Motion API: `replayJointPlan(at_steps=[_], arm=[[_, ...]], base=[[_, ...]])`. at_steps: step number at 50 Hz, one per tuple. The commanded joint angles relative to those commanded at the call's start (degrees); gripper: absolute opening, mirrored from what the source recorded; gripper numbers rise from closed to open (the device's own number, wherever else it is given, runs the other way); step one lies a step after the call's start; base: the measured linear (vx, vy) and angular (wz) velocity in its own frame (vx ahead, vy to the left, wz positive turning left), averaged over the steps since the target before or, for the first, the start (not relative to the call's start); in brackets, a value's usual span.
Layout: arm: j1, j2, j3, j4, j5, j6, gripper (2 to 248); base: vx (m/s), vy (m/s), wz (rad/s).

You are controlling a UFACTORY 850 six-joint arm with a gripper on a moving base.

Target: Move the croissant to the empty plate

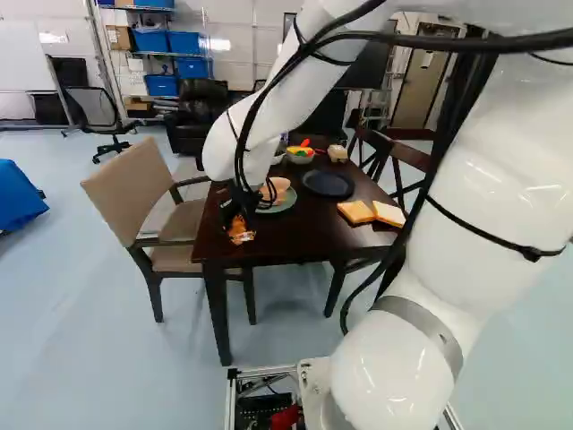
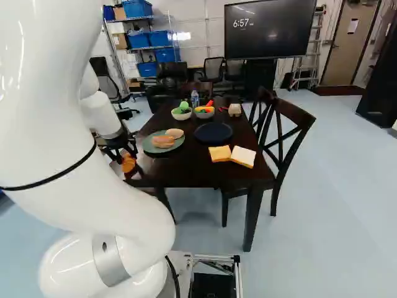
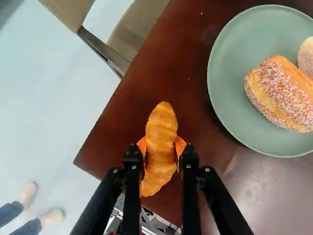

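The hand (image 1: 238, 223) is clamped on the croissant (image 3: 161, 139), touching it from two sides. This is near the worktop (image 3: 115, 117) corner; the dark plate (image 2: 213, 133) lies beside the green plate (image 3: 232, 105).

one croissant (image 3: 161, 129), two plates (image 2: 213, 133) and two bowls (image 2: 182, 117).

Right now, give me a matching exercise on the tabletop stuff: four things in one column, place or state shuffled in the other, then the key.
Things
1. Croissant
2. Dark plate
3. Green plate
4. Bread slices

Place or state
A. Side by side on the table, on no plate
B. Bare, nothing on it
C. Gripped between both fingers of the gripper
D. Carrying two bread rolls

Pairs: 1-C, 2-B, 3-D, 4-A
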Motion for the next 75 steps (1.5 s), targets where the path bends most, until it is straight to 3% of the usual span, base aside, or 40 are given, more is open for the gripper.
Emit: replayJointPlan(at_steps=[27, 43, 75], arm=[[-1.51, 5.61, 1.14, -0.52, 0.24, 0.00, 83], [-2.82, 6.16, -0.98, -0.52, 0.27, 0.00, 83], [-8.55, 6.11, -6.02, -0.52, 0.27, 0.00, 83]], base=[[0.000, 0.000, 0.000], [0.000, 0.000, 0.000], [0.000, 0.000, 0.000]])
